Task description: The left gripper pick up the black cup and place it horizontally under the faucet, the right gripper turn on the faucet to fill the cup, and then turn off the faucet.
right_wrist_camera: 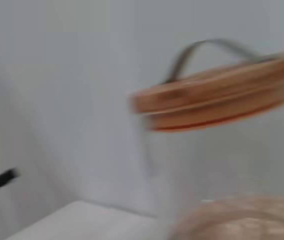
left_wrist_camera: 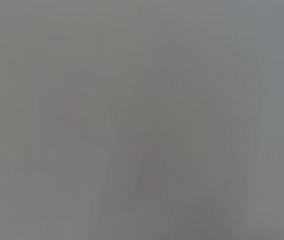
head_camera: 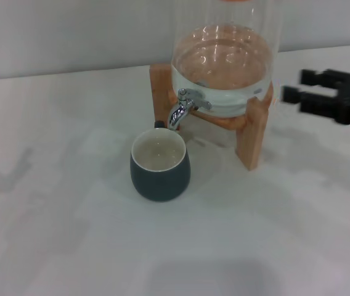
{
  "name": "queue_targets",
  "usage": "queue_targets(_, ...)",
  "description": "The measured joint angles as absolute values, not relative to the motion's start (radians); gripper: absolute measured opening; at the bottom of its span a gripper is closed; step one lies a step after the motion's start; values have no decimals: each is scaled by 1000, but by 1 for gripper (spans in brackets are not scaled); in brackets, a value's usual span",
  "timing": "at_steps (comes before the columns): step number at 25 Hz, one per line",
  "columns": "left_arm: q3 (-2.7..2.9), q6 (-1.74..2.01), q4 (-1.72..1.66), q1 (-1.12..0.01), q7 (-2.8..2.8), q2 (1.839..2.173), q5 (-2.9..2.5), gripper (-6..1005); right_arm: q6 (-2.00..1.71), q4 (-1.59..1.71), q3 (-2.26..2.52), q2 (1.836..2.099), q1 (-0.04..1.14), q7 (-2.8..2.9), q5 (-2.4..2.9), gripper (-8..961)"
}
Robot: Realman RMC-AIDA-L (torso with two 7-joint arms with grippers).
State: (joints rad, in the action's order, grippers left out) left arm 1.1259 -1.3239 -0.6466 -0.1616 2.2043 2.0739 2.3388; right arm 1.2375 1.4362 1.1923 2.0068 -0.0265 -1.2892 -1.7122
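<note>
The black cup (head_camera: 160, 176) stands upright on the white table, its cream inside open upward, right below the spout of the chrome faucet (head_camera: 182, 109). The faucet is fitted to a clear glass jar (head_camera: 224, 55) partly filled with water. No stream shows at the spout. My right gripper (head_camera: 299, 86) hovers to the right of the jar at about faucet height, its two black jaws apart and empty, pointing toward the jar. The left gripper is out of view in the head view, and the left wrist view shows only flat grey.
The jar rests on a wooden stand (head_camera: 252, 132) with legs on the table. The right wrist view shows the jar's wooden lid (right_wrist_camera: 217, 97) with a wire handle. A pale wall runs behind the table.
</note>
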Motion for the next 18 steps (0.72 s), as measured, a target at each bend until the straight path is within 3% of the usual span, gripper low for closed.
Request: queue_targets(18, 1126, -1203, -645, -180, 2100, 2072, 2223, 875, 1308, 960, 799, 2007, 91, -1792, -1882, 689)
